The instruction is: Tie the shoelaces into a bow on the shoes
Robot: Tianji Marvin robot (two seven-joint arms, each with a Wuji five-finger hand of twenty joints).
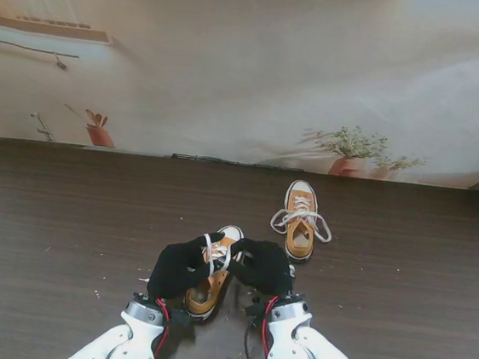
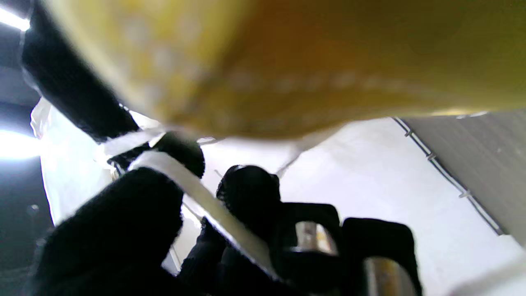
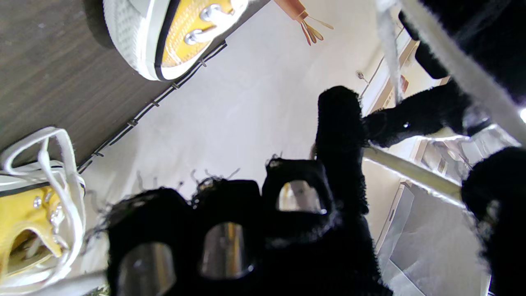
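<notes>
Near the table's front edge, between our 2 hands, lies the nearer yellow sneaker (image 1: 211,284), toe away from us. Our left hand (image 1: 181,265) pinches a white lace (image 1: 213,252) over it, and our right hand (image 1: 263,266) curls on the same lace. Farther right, well apart, the second sneaker (image 1: 301,221) rests on the dark wooden table (image 1: 65,213).
</notes>
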